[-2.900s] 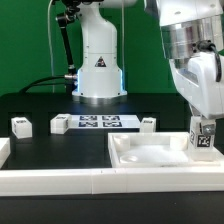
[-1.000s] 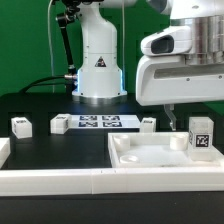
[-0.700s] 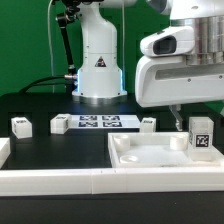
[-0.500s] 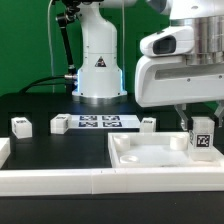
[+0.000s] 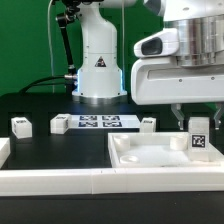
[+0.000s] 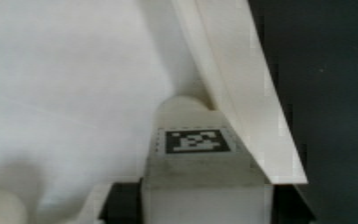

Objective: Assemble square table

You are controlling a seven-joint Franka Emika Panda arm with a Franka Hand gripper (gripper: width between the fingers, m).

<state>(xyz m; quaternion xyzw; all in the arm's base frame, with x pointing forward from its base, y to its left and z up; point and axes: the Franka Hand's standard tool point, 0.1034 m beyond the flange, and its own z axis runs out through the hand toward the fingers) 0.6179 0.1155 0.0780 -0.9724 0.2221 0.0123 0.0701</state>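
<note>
The white square tabletop lies with its raised rim up at the exterior view's right front. A short white tagged leg stands upright in its right corner. My gripper hangs straight down over this leg, with a finger on each side of its top. In the wrist view the leg shows its tag and sits between my two dark pads, which touch both its sides; my gripper is shut on it. The tabletop's rim runs beside the leg.
Three loose legs lie on the black table: one and another to the exterior view's left, a third behind the tabletop. The marker board lies before the robot base. A long white barrier rail runs along the front.
My gripper let go of the leg, turned back and rose, then came down over the standing leg again and closed on it. The leg turned a little on the spot; the tabletop stayed in place.
</note>
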